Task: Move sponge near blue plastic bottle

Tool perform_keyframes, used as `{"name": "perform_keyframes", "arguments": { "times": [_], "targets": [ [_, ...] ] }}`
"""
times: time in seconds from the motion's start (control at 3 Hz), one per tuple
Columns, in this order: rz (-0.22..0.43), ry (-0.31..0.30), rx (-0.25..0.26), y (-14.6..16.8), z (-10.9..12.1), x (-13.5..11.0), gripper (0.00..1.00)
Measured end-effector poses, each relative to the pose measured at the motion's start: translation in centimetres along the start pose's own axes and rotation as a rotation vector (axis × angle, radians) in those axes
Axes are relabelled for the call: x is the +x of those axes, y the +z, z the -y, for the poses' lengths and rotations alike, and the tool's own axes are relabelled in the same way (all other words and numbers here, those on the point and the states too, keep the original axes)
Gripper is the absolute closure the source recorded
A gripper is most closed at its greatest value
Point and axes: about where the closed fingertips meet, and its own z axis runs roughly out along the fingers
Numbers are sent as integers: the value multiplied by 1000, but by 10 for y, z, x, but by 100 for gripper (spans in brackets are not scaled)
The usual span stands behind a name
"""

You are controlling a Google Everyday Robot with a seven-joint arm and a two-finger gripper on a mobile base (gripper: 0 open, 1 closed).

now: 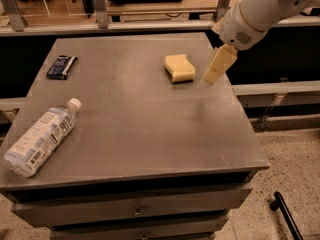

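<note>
Blue plastic bottle [42, 136]: it lies on its side at the near left corner of the worktop [150, 129]. We read its long axis as a diagonal, with the white cap toward the far right and the base toward the near left edge.
Dark packet [61, 66]: it lies flat at the far left, well apart from the bottle, and is no part of our task.
Sponge [180, 68]: it lies flat on the far right part of the worktop, well apart from the bottle. Its long axis seems to run from far left to near right, though we cannot be sure.
End effector [218, 66]: it hangs low just to the right of the sponge and holds nothing. Its fingers are apart.
Step in hand: we judge this to be the reach for the sponge.
Doing it well: we would centre over the sponge, grip across its shorter side and squeeze lightly. Then we would lift clear and set it down beside the bottle without nudging it, since the bottle may roll.
</note>
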Motion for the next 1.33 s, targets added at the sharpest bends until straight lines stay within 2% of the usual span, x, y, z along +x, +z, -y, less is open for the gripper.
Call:
{"name": "perform_keyframes", "arguments": {
  "times": [0.33, 0.67, 1.0, 1.33],
  "targets": [
    [9, 29, -12, 27, 19, -1, 0],
    [34, 81, -51, 68, 27, -4, 0],
    [48, 105, -81, 96, 23, -8, 0],
    [62, 124, -106, 114, 19, -10, 18]
  ]
}}
